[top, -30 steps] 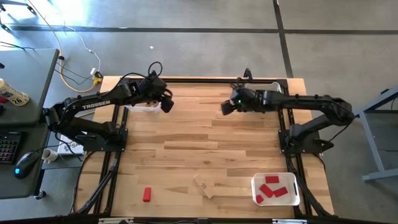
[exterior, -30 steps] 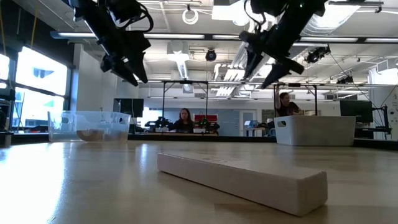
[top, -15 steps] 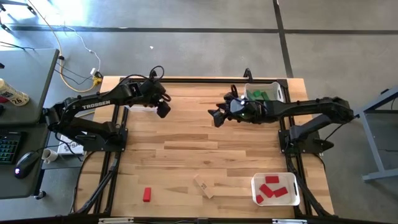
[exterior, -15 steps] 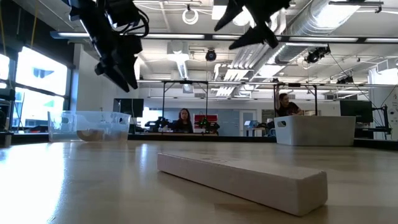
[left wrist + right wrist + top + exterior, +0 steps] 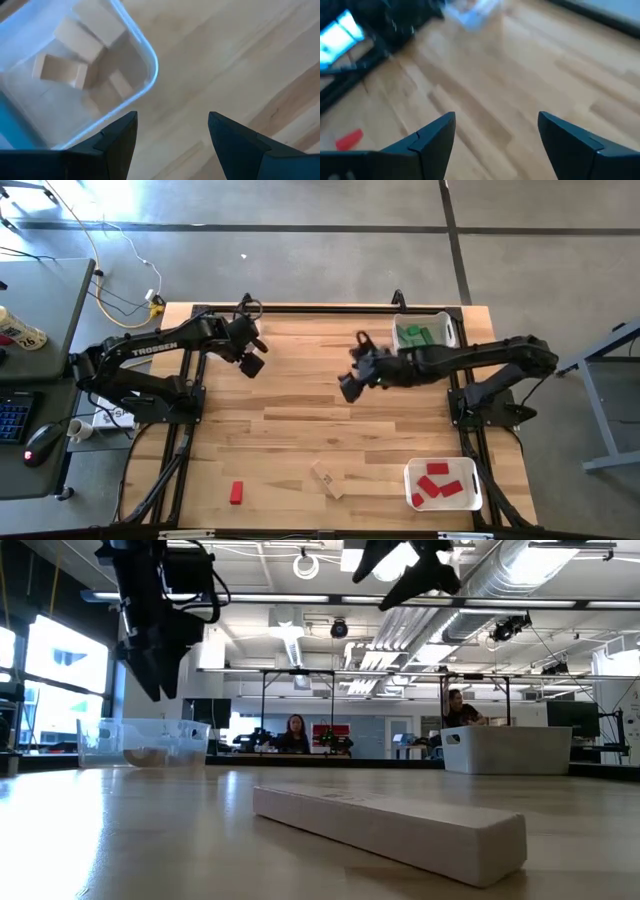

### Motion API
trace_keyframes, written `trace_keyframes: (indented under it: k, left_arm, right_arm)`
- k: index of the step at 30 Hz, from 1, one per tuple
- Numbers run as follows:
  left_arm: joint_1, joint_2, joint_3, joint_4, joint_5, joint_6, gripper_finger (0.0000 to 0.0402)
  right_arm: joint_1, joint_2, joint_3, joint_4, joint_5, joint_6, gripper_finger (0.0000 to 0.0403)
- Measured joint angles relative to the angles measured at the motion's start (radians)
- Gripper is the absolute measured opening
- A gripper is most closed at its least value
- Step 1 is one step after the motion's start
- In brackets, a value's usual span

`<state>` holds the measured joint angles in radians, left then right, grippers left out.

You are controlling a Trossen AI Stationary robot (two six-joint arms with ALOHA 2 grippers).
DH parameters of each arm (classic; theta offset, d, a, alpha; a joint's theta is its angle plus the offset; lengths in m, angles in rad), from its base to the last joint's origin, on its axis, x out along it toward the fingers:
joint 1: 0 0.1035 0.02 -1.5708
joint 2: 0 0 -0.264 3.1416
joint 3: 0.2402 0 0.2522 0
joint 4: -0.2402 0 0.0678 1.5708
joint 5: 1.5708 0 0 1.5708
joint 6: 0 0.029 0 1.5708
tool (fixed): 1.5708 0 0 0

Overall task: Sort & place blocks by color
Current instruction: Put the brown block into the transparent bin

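Note:
Both grippers are open and hold nothing. My left gripper (image 5: 252,364) (image 5: 172,117) hovers near the table's far left, beside a clear bin (image 5: 75,65) holding tan blocks. My right gripper (image 5: 347,387) (image 5: 497,117) hangs over the bare middle of the table. A tan bar (image 5: 327,478) (image 5: 390,830) lies flat near the near edge. A red block (image 5: 236,493) (image 5: 349,139) lies flat to its left. Red blocks sit in the near-right bin (image 5: 443,483). Green blocks sit in the far-right bin (image 5: 424,332).
Black arm frames run along the left and right sides of the table. The low view shows the clear bin (image 5: 145,743) and a white bin (image 5: 505,750) at the far side, with people seated in the room behind. Bare wood lies between the grippers and the near-edge blocks.
My right gripper has swung from beside the green bin toward the table's middle and near edge, uncovering that bin. My left gripper has drifted a little toward the left and near edge, off the clear bin. Both stay open. No block has moved.

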<state>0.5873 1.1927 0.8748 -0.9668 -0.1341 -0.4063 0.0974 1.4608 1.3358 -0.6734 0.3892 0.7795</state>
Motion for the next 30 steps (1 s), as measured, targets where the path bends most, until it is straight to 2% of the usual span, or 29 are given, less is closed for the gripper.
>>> trace_keyframes:
  k: [8,13,17,24,30]
  left_arm:
    - [-0.043,-0.002,0.0,-0.032,0.006,-0.046,0.0229]
    - [-0.084,-0.003,0.0,-0.038,0.019,-0.106,0.0229]
    - [-0.12,-0.003,0.0,-0.045,0.037,-0.182,0.0229]
    - [-0.194,-0.003,0.0,-0.057,0.048,-0.248,0.0229]
    - [-0.232,-0.003,0.0,-0.06,0.047,-0.298,0.0229]
  right_arm:
    - [0.1,0.139,0.107,-0.1,-0.074,0.025,0.027]
    - [0.15,0.244,0.202,-0.197,-0.084,0.037,0.027]
    - [0.187,0.317,0.253,-0.224,-0.099,0.106,0.027]
    - [0.252,0.399,0.273,-0.22,-0.125,0.248,0.027]
    - [0.305,0.42,0.273,-0.216,-0.115,0.323,0.027]
